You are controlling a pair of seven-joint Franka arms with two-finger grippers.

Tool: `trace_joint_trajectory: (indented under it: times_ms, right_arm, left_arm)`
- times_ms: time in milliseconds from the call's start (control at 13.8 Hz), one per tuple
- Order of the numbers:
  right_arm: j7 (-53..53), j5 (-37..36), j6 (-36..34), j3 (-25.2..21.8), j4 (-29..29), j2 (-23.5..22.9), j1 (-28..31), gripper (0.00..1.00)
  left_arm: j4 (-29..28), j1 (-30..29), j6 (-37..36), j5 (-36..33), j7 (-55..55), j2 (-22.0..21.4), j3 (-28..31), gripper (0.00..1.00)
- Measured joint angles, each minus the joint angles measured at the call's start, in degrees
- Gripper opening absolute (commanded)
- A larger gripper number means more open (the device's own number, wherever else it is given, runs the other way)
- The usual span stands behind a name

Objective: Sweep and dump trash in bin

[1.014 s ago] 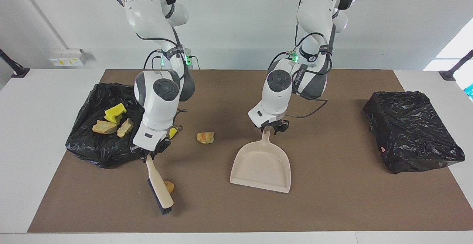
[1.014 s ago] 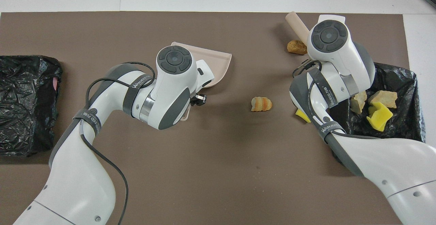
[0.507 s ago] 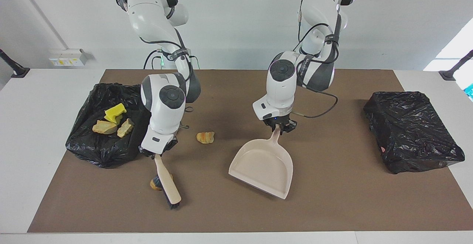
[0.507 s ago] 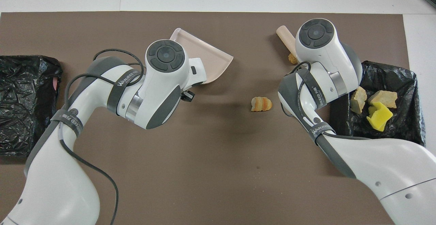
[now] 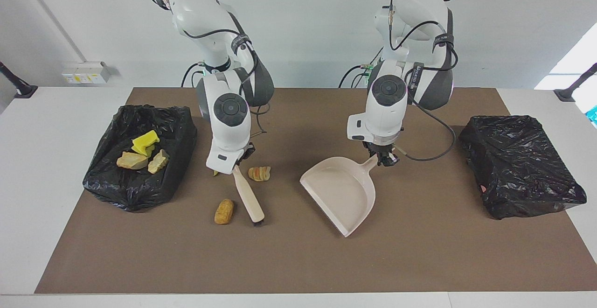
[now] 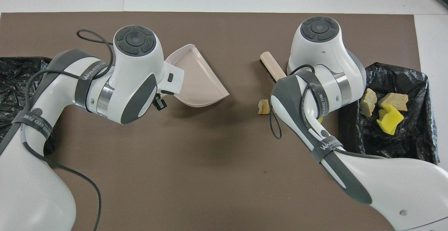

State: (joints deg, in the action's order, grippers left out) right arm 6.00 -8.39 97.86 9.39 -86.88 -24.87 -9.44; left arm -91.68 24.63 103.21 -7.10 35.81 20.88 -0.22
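My right gripper (image 5: 235,162) is shut on the handle of the beige brush (image 5: 248,198), whose bristles (image 5: 257,222) rest on the mat. An orange-brown trash lump (image 5: 224,211) lies beside the brush, toward the bin. A striped bread-like lump (image 5: 259,173) sits by the handle, and a yellow scrap (image 5: 215,172) peeks from under the gripper. The black-lined bin (image 5: 140,182) holds a yellow sponge (image 5: 144,142) and two tan chunks (image 5: 132,160). My left gripper (image 5: 381,156) is shut on the handle of the beige dustpan (image 5: 343,191), which is empty and angled toward the brush.
A second black bag-covered box (image 5: 520,170) stands at the left arm's end of the brown mat (image 5: 419,261). From overhead the right arm covers the orange-brown lump, and the dustpan (image 6: 196,84) and the brush handle (image 6: 272,65) show past the arms.
The right arm swung the brush toward the dustpan and nearer the robots, leaving the orange-brown lump on its bin side. The left arm shifted the dustpan toward its own end and turned it.
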Motion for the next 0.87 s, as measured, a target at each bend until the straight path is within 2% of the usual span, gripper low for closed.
trace_joint_trajectory:
  times_ms: [290,362,579,724,869]
  right_arm:
    - [0.0,-0.3,0.6,-1.2,0.0,3.1,1.3,0.0]
    - [0.0,-2.3,2.8,-1.5,-0.1,3.1,2.1,0.0]
    - [0.0,-7.5,8.0,-1.8,-2.4,2.2,4.7,0.0]
    - [0.0,-7.4,9.6,-1.8,-4.5,1.5,5.4,0.0]
    - [0.0,-3.5,9.6,-1.4,-5.7,1.6,5.1,0.0]
  left_arm:
    - [-2.9,-0.5,0.6,-0.1,9.2,-0.9,0.2,0.0]
    - [-4.6,-0.4,2.4,-0.5,10.1,-1.5,0.2,0.0]
    - [-12.5,-0.5,14.5,-3.3,14.8,-4.1,0.2,0.0]
    - [-16.5,-0.4,19.8,-4.7,15.9,-5.5,0.1,0.0]
    - [-18.6,-0.4,21.5,-5.4,16.0,-6.7,0.0,0.0]
